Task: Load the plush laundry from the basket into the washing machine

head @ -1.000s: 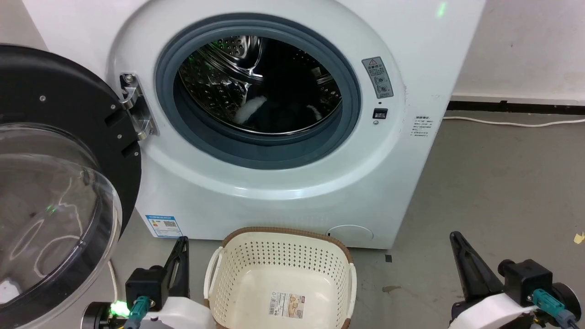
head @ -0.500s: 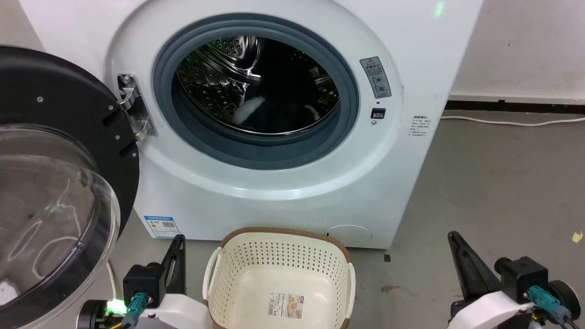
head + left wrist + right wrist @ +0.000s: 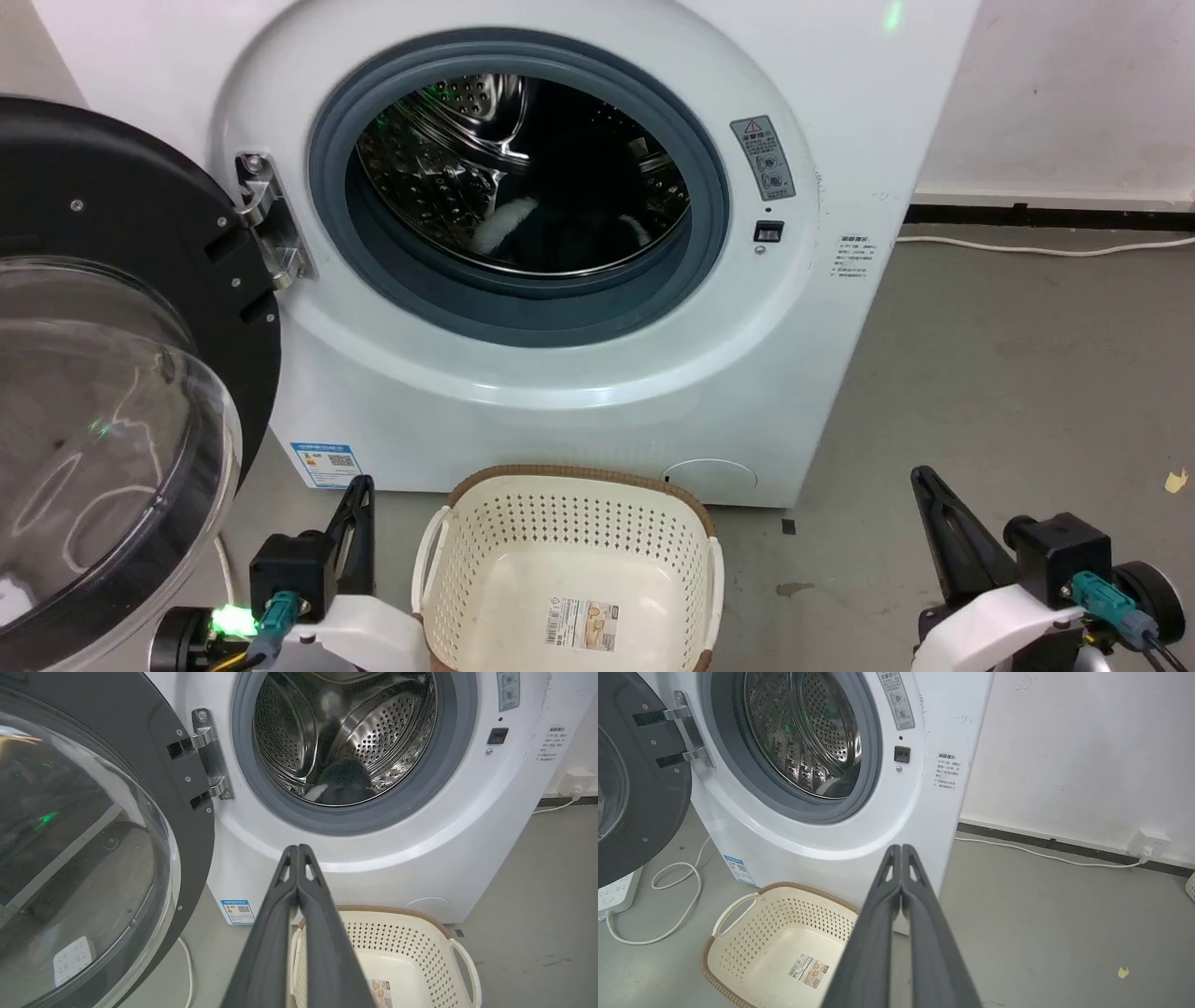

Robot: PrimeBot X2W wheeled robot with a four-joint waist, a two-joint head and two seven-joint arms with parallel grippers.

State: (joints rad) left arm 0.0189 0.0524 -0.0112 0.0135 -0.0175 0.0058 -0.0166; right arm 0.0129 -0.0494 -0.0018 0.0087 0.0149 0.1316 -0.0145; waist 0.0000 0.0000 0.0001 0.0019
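The left gripper (image 3: 297, 848) has its two dark fingers pressed flat together with nothing between them. It hangs low, just left of the basket (image 3: 579, 476), and points toward the washing machine (image 3: 560, 392). The right gripper (image 3: 901, 847) is also closed tight and empty. It sits well to the basket's right, over bare grey floor (image 3: 1008, 373).

The basket stands on the floor just in front of the machine's base. It holds nothing, and its floor shows only the label sticker (image 3: 583, 623).

Behind and above it, the door (image 3: 121, 392) is swung wide open to the left on its metal hinge (image 3: 266, 224), leaving the grey gasket (image 3: 709, 187) and the steel drum (image 3: 420, 177) exposed. The plush laundry (image 3: 560, 233) lies at the bottom of the drum as a dark lump with a white fuzzy patch on its left side. From the left wrist view it sits low in the drum, behind the lip of the gasket.

Compared with a second ago, the whole head view has slid a little, so the camera has moved. The plush is still in the drum, the basket is still empty, and both grippers are still closed in their lower corners.
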